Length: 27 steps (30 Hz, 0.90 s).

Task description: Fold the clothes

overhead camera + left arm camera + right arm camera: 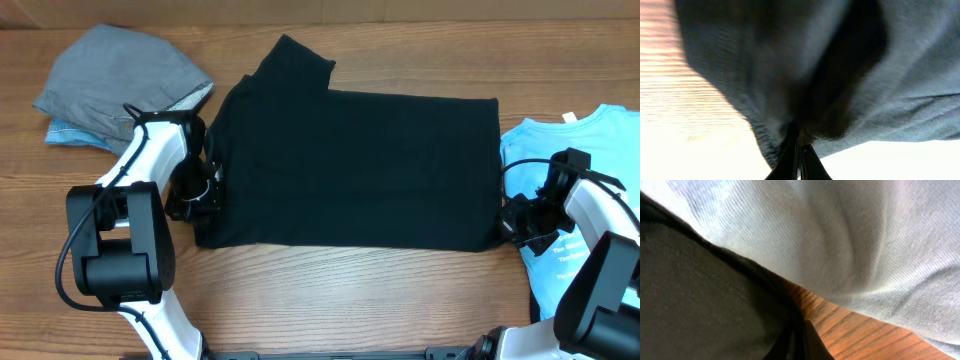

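Black cloth fills almost the whole left wrist view: the black T-shirt (765, 60) bunches right down into the left gripper (799, 156), whose two dark fingers are pressed together with a fold of the shirt caught between them. From above, the left arm reaches in from the near left corner of the worktop (350, 290), bent at the elbow, and its gripper (205, 190) sits low at the shirt's left edge.

The right arm comes in from the near right corner, its wrist turned inward, and the right gripper (515, 222) sits at the shirt's near right corner. In its own camera those fingers (802, 340) are clenched, and the black hem runs straight into them, so it seems to grip that edge, though the fingertips are dark and blurred.

The black T-shirt (350, 170) lies spread across the middle of the worktop, one sleeve pointing to the far edge. The light blue T-shirt (590, 150) lies by the right edge, partly under the right arm and cut off by the frame; its print is hard to read. A grey garment (120, 85) sits crumpled in the far left corner, on top of something pale blue I cannot identify.
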{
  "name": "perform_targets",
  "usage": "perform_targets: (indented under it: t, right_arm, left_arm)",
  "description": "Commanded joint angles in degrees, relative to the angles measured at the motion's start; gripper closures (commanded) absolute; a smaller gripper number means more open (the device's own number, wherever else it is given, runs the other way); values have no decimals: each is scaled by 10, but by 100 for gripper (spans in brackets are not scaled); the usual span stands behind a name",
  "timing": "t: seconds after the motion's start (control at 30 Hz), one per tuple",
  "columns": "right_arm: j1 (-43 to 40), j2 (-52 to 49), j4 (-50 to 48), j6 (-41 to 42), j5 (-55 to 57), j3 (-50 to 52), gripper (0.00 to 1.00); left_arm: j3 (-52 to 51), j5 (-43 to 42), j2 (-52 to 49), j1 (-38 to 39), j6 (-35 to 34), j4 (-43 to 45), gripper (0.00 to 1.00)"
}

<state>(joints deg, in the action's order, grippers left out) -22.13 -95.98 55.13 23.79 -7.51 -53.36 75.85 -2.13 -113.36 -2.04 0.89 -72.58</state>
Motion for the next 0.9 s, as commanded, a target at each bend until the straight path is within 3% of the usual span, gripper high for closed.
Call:
perform_targets:
  t: [0.0,0.33,0.4,0.47,0.53,0.57,0.67,0.87]
  right_arm:
    - [-4,-5,-4,2,3,-14,96]
    - [-4,-5,1,2,6,-14,96]
    - [-4,-5,3,2,6,-14,96]
    - [-4,-5,3,2,6,-14,94]
    - [-4,-5,3,2,6,-14,77]
    - [-4,-5,3,2,6,-14,66]
    - [-4,-5,3,2,0,-15,64]
    - [-5,1,32,2,-8,-53,63]
  left_arm:
    - [42,49,14,-7,-6,5,96]
    - [98,57,14,-7,19,16,96]
    - [98,57,14,-7,19,10,88]
    - [98,57,14,-7,19,1,67]
    - [98,57,14,-7,17,-15,41]
    - [98,57,14,-7,16,-25,24]
    - [98,58,14,-7,12,-30,21]
    - [133,56,14,-7,1,-61,24]
